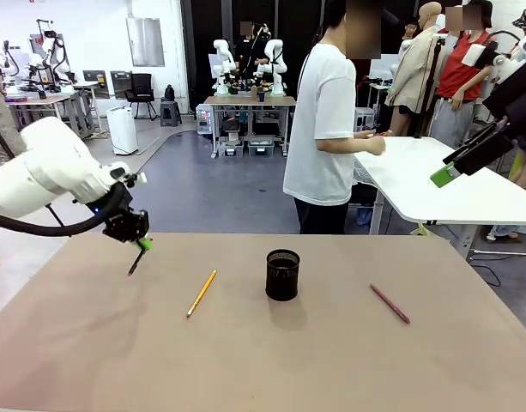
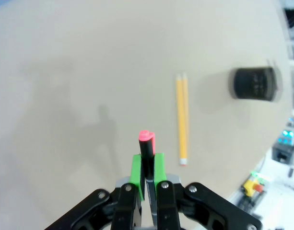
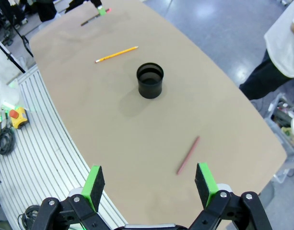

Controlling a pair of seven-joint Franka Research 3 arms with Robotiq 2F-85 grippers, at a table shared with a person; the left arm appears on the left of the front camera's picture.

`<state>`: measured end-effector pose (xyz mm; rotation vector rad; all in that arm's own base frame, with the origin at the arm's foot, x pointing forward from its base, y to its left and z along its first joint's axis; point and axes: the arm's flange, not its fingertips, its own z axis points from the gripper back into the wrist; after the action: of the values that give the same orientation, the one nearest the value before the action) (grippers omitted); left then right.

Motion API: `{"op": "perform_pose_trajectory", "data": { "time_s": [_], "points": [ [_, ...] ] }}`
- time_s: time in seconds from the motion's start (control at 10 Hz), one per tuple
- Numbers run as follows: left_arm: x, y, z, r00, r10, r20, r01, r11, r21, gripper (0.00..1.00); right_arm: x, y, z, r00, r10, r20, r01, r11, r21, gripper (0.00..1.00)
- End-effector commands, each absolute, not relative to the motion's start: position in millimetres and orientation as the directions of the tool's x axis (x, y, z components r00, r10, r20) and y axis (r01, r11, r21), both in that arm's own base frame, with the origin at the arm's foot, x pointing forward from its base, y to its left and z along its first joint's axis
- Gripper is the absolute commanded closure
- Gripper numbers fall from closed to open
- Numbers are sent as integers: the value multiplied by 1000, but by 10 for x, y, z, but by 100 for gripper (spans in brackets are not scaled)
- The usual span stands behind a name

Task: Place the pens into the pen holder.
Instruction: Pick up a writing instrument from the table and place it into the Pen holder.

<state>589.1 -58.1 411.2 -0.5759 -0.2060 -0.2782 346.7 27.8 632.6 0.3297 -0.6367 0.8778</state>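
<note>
My left gripper (image 1: 141, 242) is shut on the dark pen with a pink-red end (image 1: 135, 263) near the table's far left; the pen slants down toward the tabletop. In the left wrist view that pen (image 2: 147, 143) stands up between the green pads (image 2: 135, 168). The yellow-orange pen (image 1: 202, 293) lies flat left of the black mesh pen holder (image 1: 282, 275), which stands upright mid-table. The maroon pen (image 1: 389, 303) lies to the holder's right. My right gripper (image 1: 456, 163) hangs open and empty, high at the right, above the table's right side.
The brown table (image 1: 263, 369) is bare along its near side. A person in a white shirt (image 1: 327, 129) stands past the far edge, turned toward a white table (image 1: 451, 184) at the back right.
</note>
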Motion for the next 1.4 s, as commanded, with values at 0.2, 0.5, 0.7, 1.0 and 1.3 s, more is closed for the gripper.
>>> {"op": "perform_pose_trajectory", "data": {
  "time_s": [0.2,0.5,0.7,1.0,1.3],
  "points": [
    [5563,-517,4205,692,-388,608,717,464,-520,100,3457,278,6335,467,602,648,-801,599,21,0],
    [5377,-617,4364,397,-300,868,897,330,-296,100,3457,278,6335,467,602,648,-801,599,21,0],
    [5302,-605,4406,340,-220,914,917,293,-270,100,3457,278,6335,467,602,648,-801,599,21,0],
    [5430,-652,4485,364,-268,892,902,342,-265,100,3457,278,6335,467,602,648,-801,599,21,0],
    [5406,-647,4466,373,-255,892,899,337,-280,100,3457,278,6335,467,602,648,-801,599,21,0]
  ]
}}
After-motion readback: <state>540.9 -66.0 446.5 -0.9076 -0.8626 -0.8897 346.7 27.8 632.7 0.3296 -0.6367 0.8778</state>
